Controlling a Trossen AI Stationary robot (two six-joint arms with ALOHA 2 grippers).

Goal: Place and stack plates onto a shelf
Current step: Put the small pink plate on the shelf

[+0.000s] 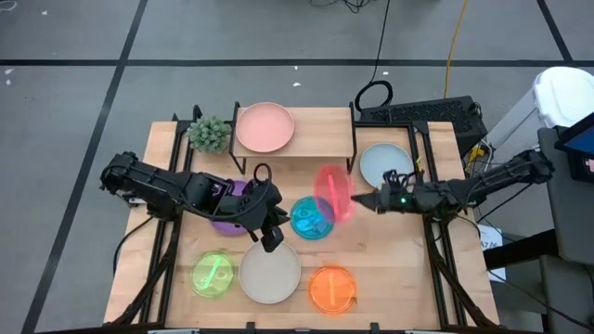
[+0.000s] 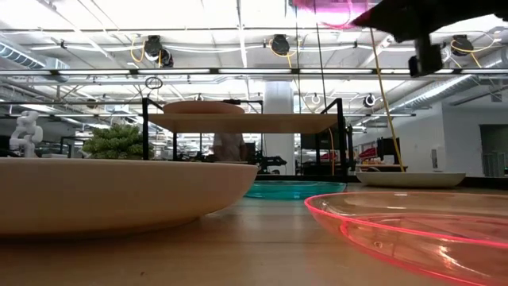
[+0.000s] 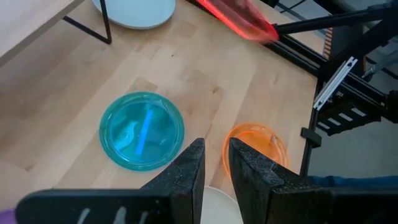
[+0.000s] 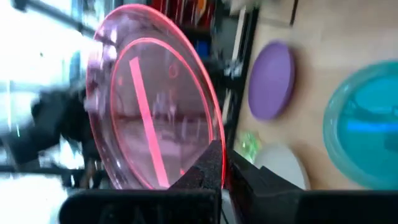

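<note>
While the hot pink plate (image 1: 334,193) is hanging on edge above the table, just in front of the shelf (image 1: 295,151), the right gripper (image 1: 360,199) is pinching its rim; the left gripper (image 1: 270,238), slightly parted, is gripping nothing beside the blue plate (image 1: 311,218).

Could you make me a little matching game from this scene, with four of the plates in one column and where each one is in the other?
Plates:
1. hot pink plate
2. pale pink plate
3. blue plate
4. purple plate

Places:
a. on the shelf
b. flat on the table, mid-table
c. under the left gripper's arm
d. held up on edge in the right gripper

Pairs: 1-d, 2-a, 3-b, 4-c
</note>
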